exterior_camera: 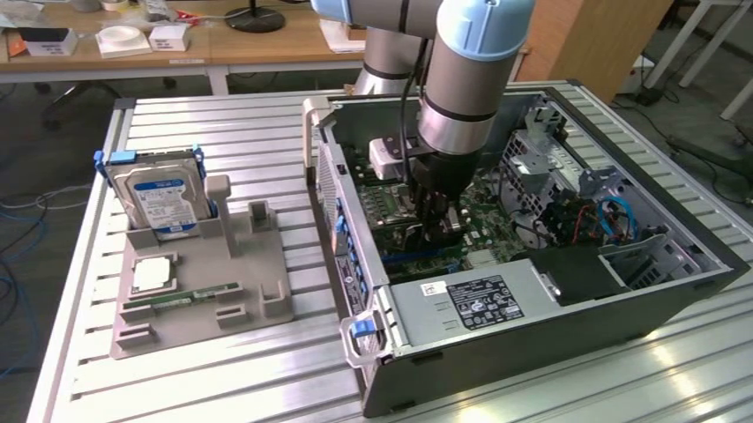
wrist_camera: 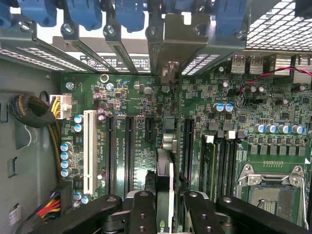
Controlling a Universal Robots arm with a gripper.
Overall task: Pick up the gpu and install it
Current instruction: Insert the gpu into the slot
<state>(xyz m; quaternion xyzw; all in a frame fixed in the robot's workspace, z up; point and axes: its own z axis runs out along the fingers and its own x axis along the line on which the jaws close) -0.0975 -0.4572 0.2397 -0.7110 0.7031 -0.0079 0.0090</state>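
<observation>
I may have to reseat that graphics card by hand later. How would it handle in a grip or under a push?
The gpu, held edge-on by the gripper above the motherboard, looks like a thin flat board: probably stiff and light. Its narrowness suggests it would tip if released unsupported. Bare circuitry nearby hints at fragility, so hard sideways pushes seem risky.

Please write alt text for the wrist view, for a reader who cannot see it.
The gripper holds the gpu edge-on over the motherboard, lined up with its slots. The card's metal bracket reaches the case's rear openings; blue clips line that edge.
</observation>
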